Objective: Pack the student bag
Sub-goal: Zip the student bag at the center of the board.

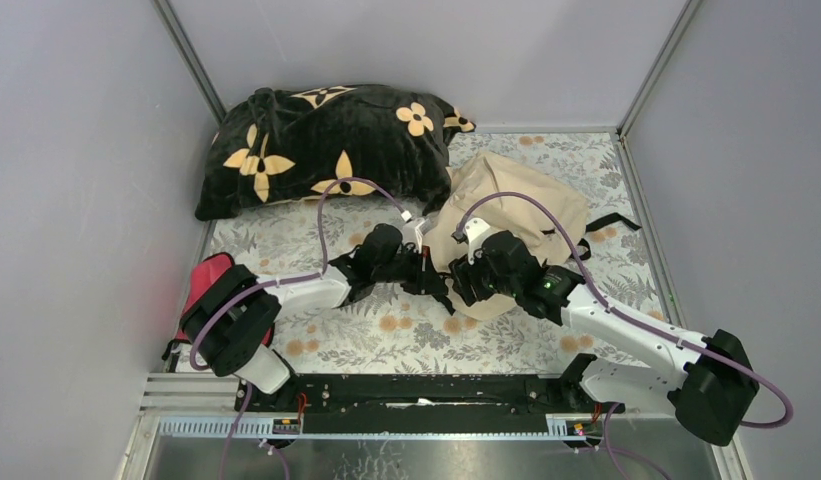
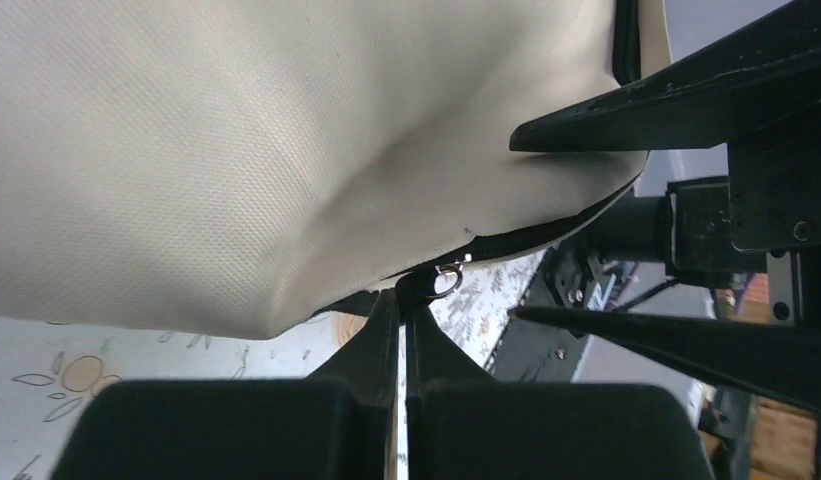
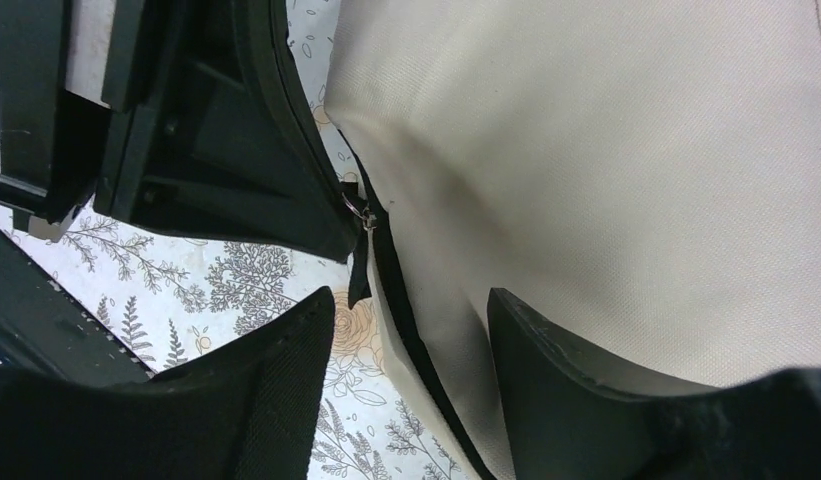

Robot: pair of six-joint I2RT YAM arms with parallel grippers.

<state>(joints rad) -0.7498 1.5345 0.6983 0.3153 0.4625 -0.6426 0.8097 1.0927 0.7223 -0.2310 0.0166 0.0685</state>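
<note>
The student bag (image 1: 526, 195) is a beige fabric backpack lying on the floral cloth at centre right. Both grippers meet at its near left edge. My left gripper (image 1: 433, 277) is shut on the bag's black zipper pull (image 2: 438, 283), whose small metal ring shows just past the fingertips (image 2: 404, 300). The bag's fabric (image 2: 236, 150) fills the top of the left wrist view. My right gripper (image 1: 464, 283) is open. Its jaws (image 3: 411, 310) straddle the bag's dark zipper edge and are closing on it. The zipper pull (image 3: 360, 262) and the beige fabric (image 3: 606, 150) also show in the right wrist view.
A large black flower-patterned pillow (image 1: 326, 140) lies at the back left. A small red-and-black pouch (image 1: 204, 285) sits at the left edge by the left arm. The floral cloth (image 1: 386, 335) covers the table. Grey walls close in three sides. A black rail (image 1: 416, 395) runs along the near edge.
</note>
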